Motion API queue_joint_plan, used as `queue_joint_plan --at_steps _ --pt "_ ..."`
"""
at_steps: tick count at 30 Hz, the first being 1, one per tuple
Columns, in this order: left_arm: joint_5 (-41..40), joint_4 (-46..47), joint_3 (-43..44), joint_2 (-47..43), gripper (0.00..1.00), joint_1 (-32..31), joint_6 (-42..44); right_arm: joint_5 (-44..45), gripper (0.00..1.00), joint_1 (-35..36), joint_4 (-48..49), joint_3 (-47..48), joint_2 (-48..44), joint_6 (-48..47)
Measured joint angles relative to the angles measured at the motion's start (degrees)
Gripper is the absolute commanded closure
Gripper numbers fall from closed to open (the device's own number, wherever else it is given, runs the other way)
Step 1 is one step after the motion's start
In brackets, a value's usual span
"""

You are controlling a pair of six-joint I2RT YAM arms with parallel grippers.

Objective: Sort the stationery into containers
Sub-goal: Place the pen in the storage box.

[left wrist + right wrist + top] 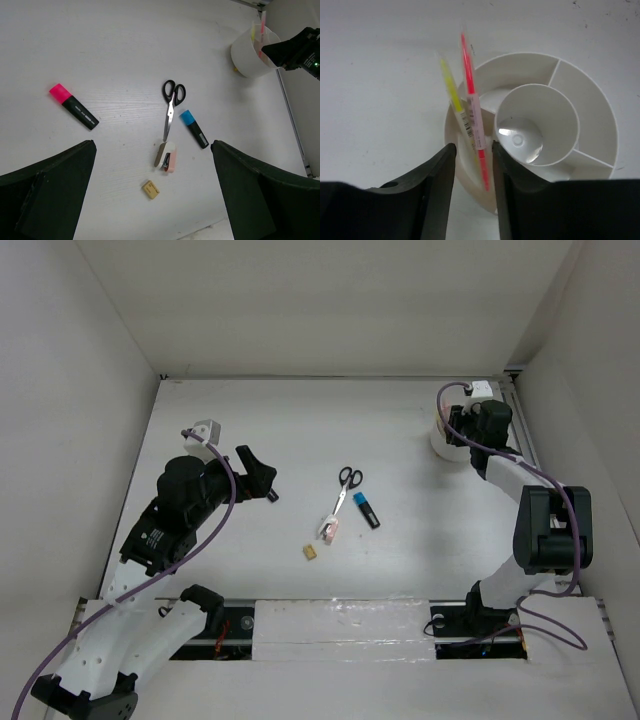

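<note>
The round white tub [590, 120] stands at the back right, also seen from above [438, 446]. A thin red pen [470, 85] and a pale yellow stick [451, 90] lean in one outer compartment. My right gripper [473, 146] hangs over that compartment, open, its jaws either side of the red pen with gaps. Mid-table lie black-handled scissors [172, 102], a blue-capped marker [194, 128], a pink-capped marker [74, 106], a small pink and white piece [166, 155] and a tan eraser [150, 189]. My left gripper [153, 145] is wide open and empty, above and left of them [268, 478].
White walls close in the table at the back and on both sides. The tub sits near the right wall and a rail [292, 130]. The right arm [550, 525] reaches along the right side.
</note>
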Motion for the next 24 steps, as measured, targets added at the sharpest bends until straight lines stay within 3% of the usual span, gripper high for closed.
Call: queue_joint_plan --at_steps 9,10,11,16,24 --pt "0.17 0.0 0.0 0.0 0.0 0.0 0.04 0.22 0.37 1.07 -1.07 -0.13 -4.04 1.01" --pt "0.17 0.0 0.0 0.0 0.0 0.0 0.04 0.31 0.25 1.44 -1.07 -0.28 -5.4 1.07" --pt "0.17 0.0 0.0 0.0 0.0 0.0 0.04 0.52 0.0 2.01 -1.09 -0.59 -7.08 1.29" --pt "-0.35 0.0 0.0 0.13 0.0 0.0 -0.04 5.4 0.0 9.22 -1.55 -2.34 -17.7 2.43" --pt "-5.6 -0.87 0.0 2.21 0.0 0.0 -1.77 22.38 0.0 28.61 -9.53 -3.06 -27.39 10.69"
